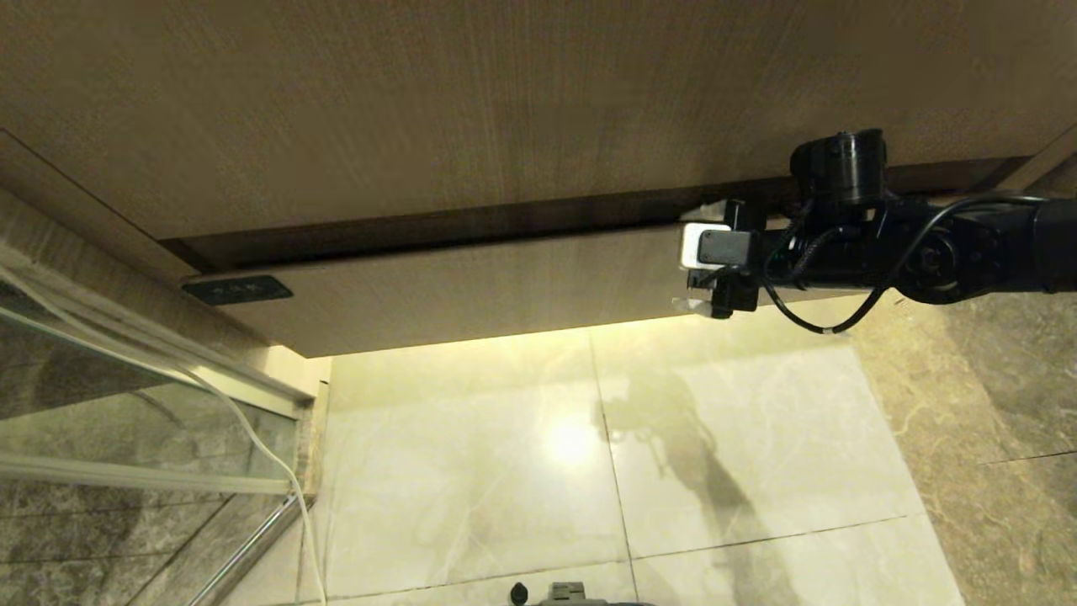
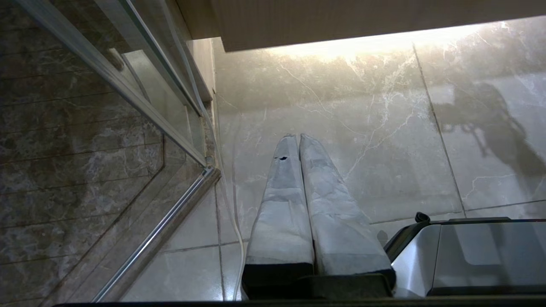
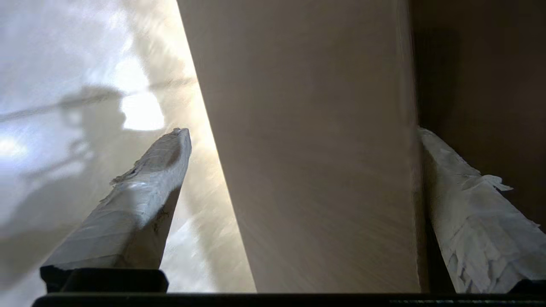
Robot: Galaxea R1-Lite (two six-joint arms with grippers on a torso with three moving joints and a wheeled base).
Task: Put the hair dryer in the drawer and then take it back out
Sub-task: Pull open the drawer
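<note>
The drawer (image 1: 471, 286) shows as a wide, light-wood front below the taller wood panel (image 1: 505, 101), with a dark gap between the two. My right gripper (image 1: 694, 257) is at the drawer front's right end and stands open across its height. One taped finger is in the dark gap above the front, the other below its lower edge. In the right wrist view the drawer front (image 3: 315, 170) fills the space between the fingers of the right gripper (image 3: 301, 132). The hair dryer is out of view. My left gripper (image 2: 294, 137) hangs shut over the floor, holding nothing.
A glass shower door (image 1: 126, 404) with a metal frame stands at the left, and a white cable (image 1: 269, 454) runs down beside it. A small black plate (image 1: 238, 289) sits at the drawer front's left end. Pale marble floor (image 1: 673, 471) lies below; my base (image 2: 469, 256) is near the left gripper.
</note>
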